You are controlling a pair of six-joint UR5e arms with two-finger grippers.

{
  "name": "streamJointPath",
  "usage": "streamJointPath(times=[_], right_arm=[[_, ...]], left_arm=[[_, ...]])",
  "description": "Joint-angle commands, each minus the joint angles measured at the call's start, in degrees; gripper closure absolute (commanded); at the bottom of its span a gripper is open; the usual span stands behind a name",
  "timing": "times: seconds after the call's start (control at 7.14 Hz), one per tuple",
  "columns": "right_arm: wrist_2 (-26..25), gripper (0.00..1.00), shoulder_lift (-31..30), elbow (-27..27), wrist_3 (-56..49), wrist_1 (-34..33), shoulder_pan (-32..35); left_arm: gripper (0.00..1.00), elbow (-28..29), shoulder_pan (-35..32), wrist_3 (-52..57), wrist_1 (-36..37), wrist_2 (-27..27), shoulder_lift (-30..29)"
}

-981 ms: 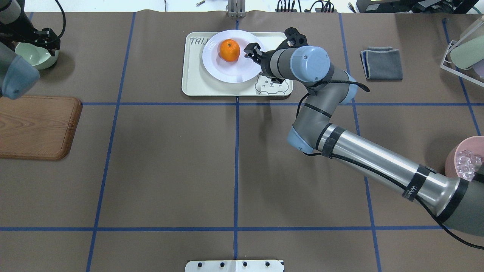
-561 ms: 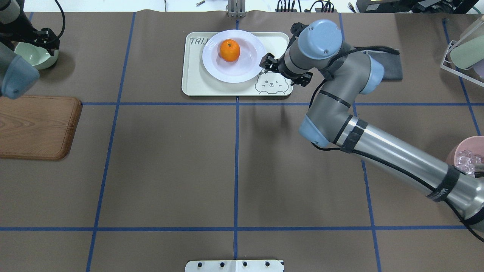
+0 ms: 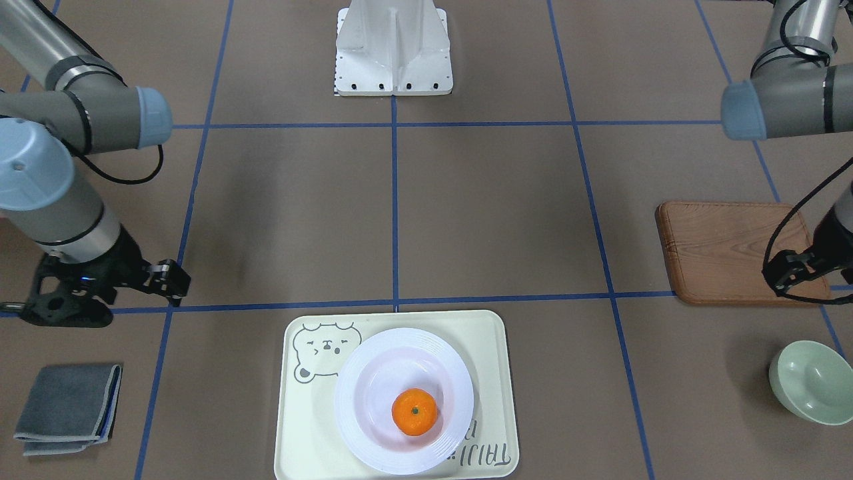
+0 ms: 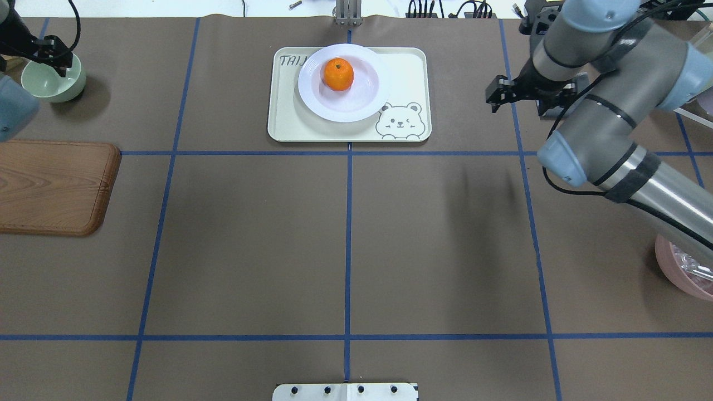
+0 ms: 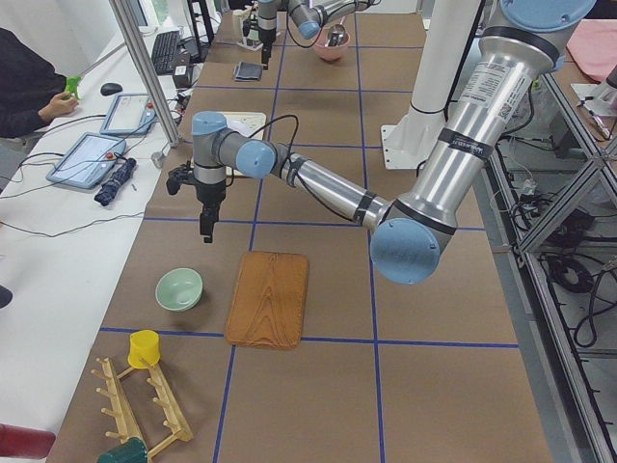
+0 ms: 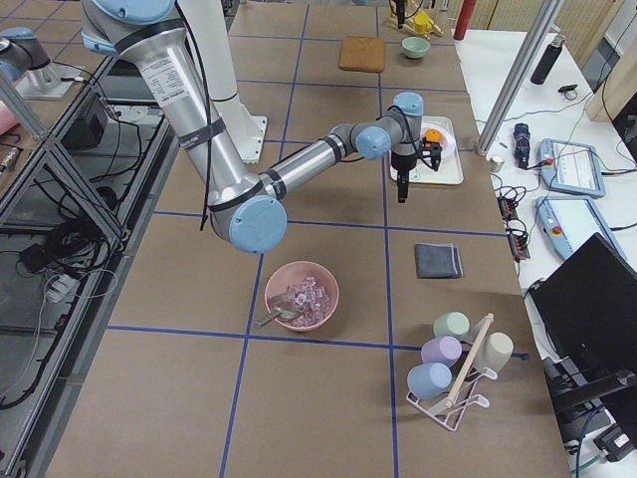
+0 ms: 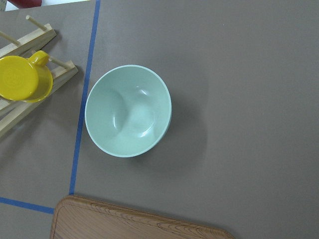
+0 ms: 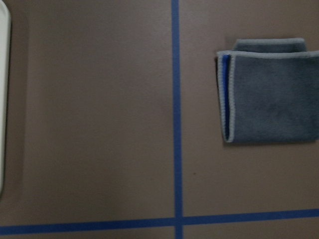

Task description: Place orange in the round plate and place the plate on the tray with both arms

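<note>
The orange [image 4: 337, 74] [image 3: 414, 412] lies in the sunken centre of the white round plate [image 4: 365, 103] [image 3: 360, 427]. That plate rests on the cream bear tray [image 4: 409, 67] [image 3: 490, 360] at the table's far middle. My right gripper [image 4: 493, 97] [image 3: 174, 281] hangs open and empty over the mat, well to the right of the tray. Far out on the left, my left gripper [image 4: 53, 53] [image 3: 781, 275] is open and empty, above the mat next to a pale green bowl [image 4: 53, 81]. Neither gripper touches the plate.
A wooden board [image 4: 53, 186] [image 3: 730, 250] lies at the left edge. A folded grey cloth [image 3: 66, 407] [image 8: 269, 92] sits under the right arm. A pink bowl [image 4: 685, 267] with clear pieces stands at the right. A mug rack [image 6: 453, 373] is past it.
My right gripper pulled off the plate's right rim and swung right, past the tray's edge toward the grey cloth. The left gripper shifted slightly left. Plate and orange stayed put.
</note>
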Motion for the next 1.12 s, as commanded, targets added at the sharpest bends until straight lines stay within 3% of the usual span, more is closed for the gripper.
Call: streamJointPath(times=[0.0,0.28,0.42,0.56,0.7,0.84,0.98], right_arm=[[0.2,0.0,-1.1,4.0,-23.6,-16.6,8.1],[7.2,0.0,-8.6,4.0,-34.3,-15.5,15.5],[9.9,0.0,-13.9,3.7,-40.8,-12.9,19.5],[11.8,0.0,-16.9,3.1,-40.9,-8.9,21.9],[11.5,0.0,-19.9,2.3,-40.2,-6.0,22.1],[12.7,0.0,-20.2,1.1,-40.4,-2.5,22.7],[12.9,0.0,-22.2,1.0,-41.0,-1.3,23.5]], left_arm=[[0.02,1.5,-7.9,12.4,0.4,-7.2,2.9],[0.02,4.0,-12.0,24.0,-0.3,-11.9,7.3],[0.02,3.5,-12.1,24.8,-3.9,-12.8,12.0],[0.02,3.6,-12.1,24.8,-14.4,-12.7,17.5],[0.02,7.2,-12.2,24.2,-24.3,-12.4,20.4],[0.02,10.9,-13.0,24.2,-25.0,-12.4,19.7],[0.02,11.1,-13.3,24.2,-24.7,-12.5,19.7]])
